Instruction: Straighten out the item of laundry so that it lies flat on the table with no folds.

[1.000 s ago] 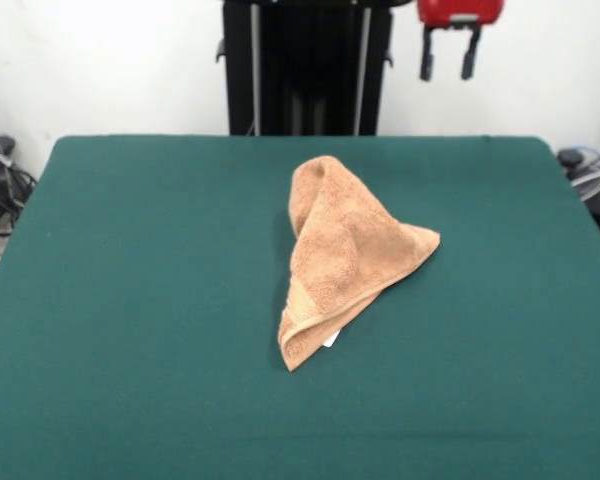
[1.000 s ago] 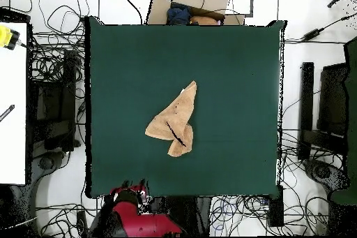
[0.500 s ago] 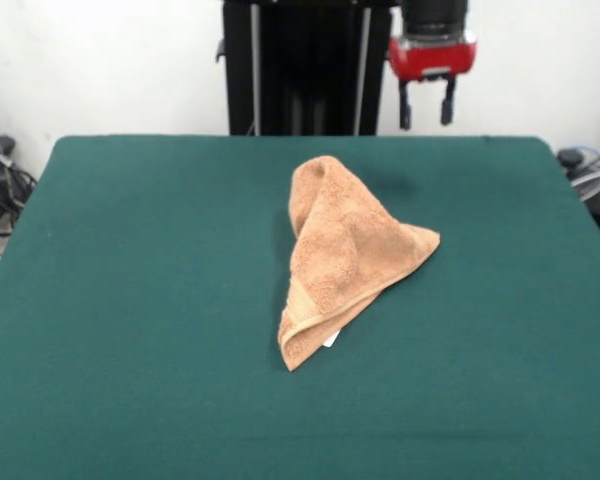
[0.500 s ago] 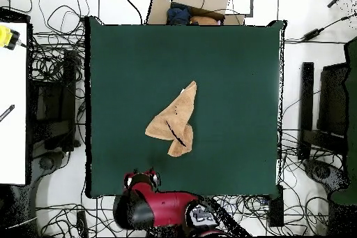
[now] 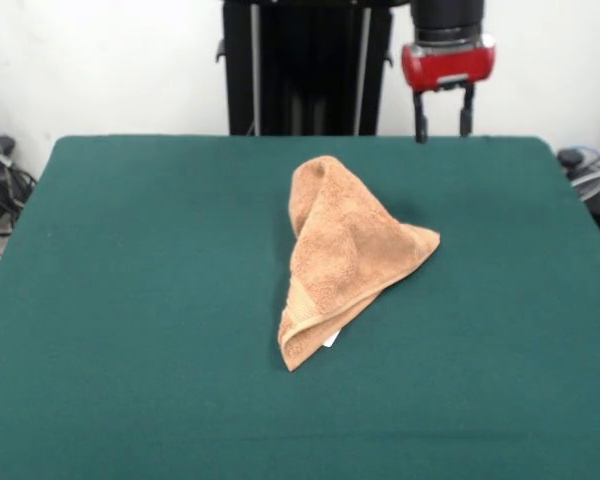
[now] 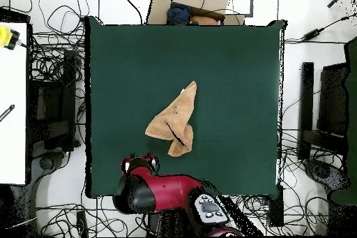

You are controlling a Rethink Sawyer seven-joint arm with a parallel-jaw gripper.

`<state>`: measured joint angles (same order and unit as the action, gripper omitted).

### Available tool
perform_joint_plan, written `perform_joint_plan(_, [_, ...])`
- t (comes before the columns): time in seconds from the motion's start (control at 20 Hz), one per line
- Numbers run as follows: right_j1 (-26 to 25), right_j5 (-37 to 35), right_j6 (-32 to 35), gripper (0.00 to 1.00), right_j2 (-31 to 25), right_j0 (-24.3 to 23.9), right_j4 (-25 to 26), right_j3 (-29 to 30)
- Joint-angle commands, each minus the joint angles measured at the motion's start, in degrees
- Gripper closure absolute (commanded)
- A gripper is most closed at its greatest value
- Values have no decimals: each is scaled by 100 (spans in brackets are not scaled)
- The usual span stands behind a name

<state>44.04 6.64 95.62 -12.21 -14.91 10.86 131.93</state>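
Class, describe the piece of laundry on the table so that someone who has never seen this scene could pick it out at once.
Look at the big dark green table. Near its middle lies a small tan towel, folded over itself into a rough triangle. It is the only thing on the green cloth, and a tiny white label peeks out at one edge.

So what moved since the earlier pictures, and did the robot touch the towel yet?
Only the arm moved. Its tool came down from the top edge of the front view and now hangs over the table's far edge, fingers apart, holding nothing. It has not touched the towel, which stayed just as it was: crumpled and folded over near the middle, with its white label peeking out.
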Motion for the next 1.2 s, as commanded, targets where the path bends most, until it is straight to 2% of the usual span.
perform_joint_plan(0.05, [909,-2273,-88,0,-1133,-517,-341,-891])
perform_joint_plan(0.3, [1202,-2886,-180,0,-1565,-849,-371,-1008])
perform_joint_plan(0.5, [1582,-3093,-9,0,-1480,-711,-264,-1077])
perform_joint_plan(0.6, [1682,-3079,3,0,-1312,-557,29,-1199])
perform_joint_plan(0.65, [1716,-2910,-135,0,-1240,-487,373,-1311])
perform_joint_plan(0.9, [1264,-2028,-120,0,-711,-254,1525,-1728])
perform_joint_plan(1.2, [854,-1714,-68,0,-524,-250,2381,-2294])
